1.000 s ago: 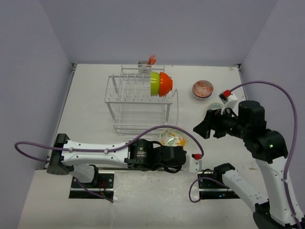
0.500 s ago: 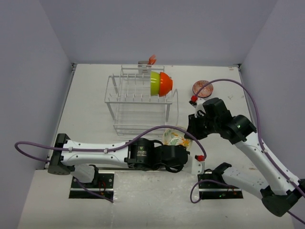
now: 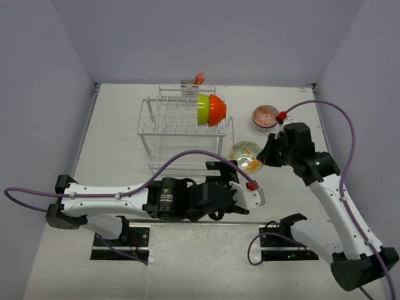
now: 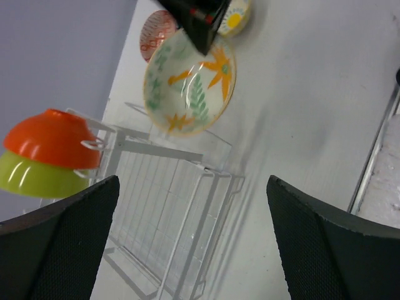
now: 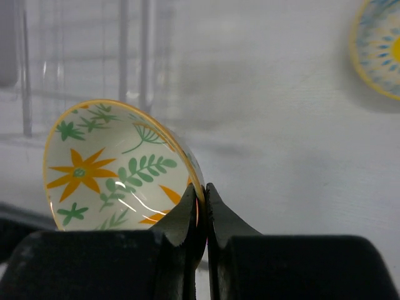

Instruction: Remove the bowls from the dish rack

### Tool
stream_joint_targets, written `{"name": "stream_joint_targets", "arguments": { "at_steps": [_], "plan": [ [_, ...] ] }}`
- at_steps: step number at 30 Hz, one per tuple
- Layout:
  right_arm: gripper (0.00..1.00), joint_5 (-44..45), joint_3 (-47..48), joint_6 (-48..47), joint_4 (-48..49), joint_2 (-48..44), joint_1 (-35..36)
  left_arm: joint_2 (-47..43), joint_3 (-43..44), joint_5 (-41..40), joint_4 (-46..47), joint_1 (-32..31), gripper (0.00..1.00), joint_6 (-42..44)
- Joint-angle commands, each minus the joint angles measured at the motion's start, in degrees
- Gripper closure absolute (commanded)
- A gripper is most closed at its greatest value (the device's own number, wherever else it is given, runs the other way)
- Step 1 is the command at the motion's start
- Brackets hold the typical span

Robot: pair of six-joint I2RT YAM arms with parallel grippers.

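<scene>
My right gripper [image 5: 201, 200] is shut on the rim of the pale floral bowl [image 5: 112, 169], holding it tilted above the table just right of the dish rack [image 3: 181, 134]. In the top view that floral bowl [image 3: 245, 155] hangs by my right gripper [image 3: 262, 156]. My left gripper [image 3: 247, 194] stands open and empty above it; in the left wrist view my left gripper [image 4: 194, 250] faces the floral bowl [image 4: 187, 84]. The lime green bowl [image 3: 203, 109] and orange bowl [image 3: 217, 109] sit nested on the rack's top right. The red-zigzag bowl [image 3: 265, 117] rests on the table.
A blue-patterned bowl [image 5: 378, 56] lies on the table right of the held bowl; in the top view my right arm covers it. An orange item [image 3: 199, 78] sticks up behind the rack. The white rack [image 4: 181, 206] fills the left wrist view's lower middle.
My left gripper opened, let go of the floral bowl and drew back. My right gripper shut on the bowl's rim.
</scene>
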Motion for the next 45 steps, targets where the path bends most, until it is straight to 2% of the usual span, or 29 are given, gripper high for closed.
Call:
{"name": "stream_joint_targets", "arguments": {
  "at_steps": [1,3,4,5,6,8,9,13,14,19,25,35,37,44,45],
  "plan": [
    [1.00,-1.51,-2.34,2.86,9.83,-5.32,-14.21,-5.61,1.59,-10.17,6.67,-0.09,0.00,-5.65],
    [1.00,-0.75,-5.41,4.96,12.92,-7.52,-22.45,-9.20,2.21,-15.96,9.39,2.00,0.00,-8.99],
    [1.00,-0.48,-6.39,5.67,14.33,-8.48,-25.72,-10.53,2.82,-16.95,9.58,4.45,0.00,-14.84],
    [1.00,-0.13,-7.53,7.42,17.82,-8.67,-27.93,-11.76,4.31,-14.09,9.23,12.40,0.00,-18.56],
    [1.00,0.05,-10.06,8.40,20.12,-8.50,-31.87,-14.47,4.67,-11.19,8.27,16.83,0.00,-22.33],
    [1.00,2.15,-11.84,10.41,25.49,-5.61,-34.80,-16.51,6.15,-8.44,8.09,27.36,0.00,-27.02],
    [1.00,2.33,-12.45,10.51,27.07,-3.94,-37.07,-17.31,7.30,-8.61,6.43,29.59,0.00,-28.16],
    [1.00,1.98,-11.24,11.48,32.97,9.22,-40.17,-16.44,12.67,-6.95,1.24,40.22,0.00,-32.03],
    [1.00,2.07,-10.36,11.57,33.50,11.26,-40.78,-16.35,12.15,-3.11,0.54,45.03,0.00,-32.65],
    [1.00,2.86,-10.43,12.18,36.84,18.39,-41.31,-19.68,2.31,9.55,4.21,55.87,0.00,-34.15],
    [1.00,0.13,-12.98,13.68,40.36,24.72,-42.55,-20.30,-2.00,17.22,6.86,60.28,0.00,-32.66],
    [0.90,2.16,-15.89,12.62,41.41,23.94,-42.72,-21.00,-4.03,20.92,8.26,62.22,0.00,-31.86],
    [0.83,1.90,-15.89,12.62,41.41,24.64,-42.72,-21.18,-4.55,21.97,8.79,62.40,0.00,-31.86],
    [0.73,-0.74,-15.98,12.97,41.24,25.00,-42.63,-22.06,-4.73,24.08,9.23,62.49,0.00,-31.42],
    [0.63,-1.00,-16.24,13.06,40.89,24.30,-42.72,-21.97,-4.64,24.00,9.06,62.49,0.00,-31.60]
  ]
}}
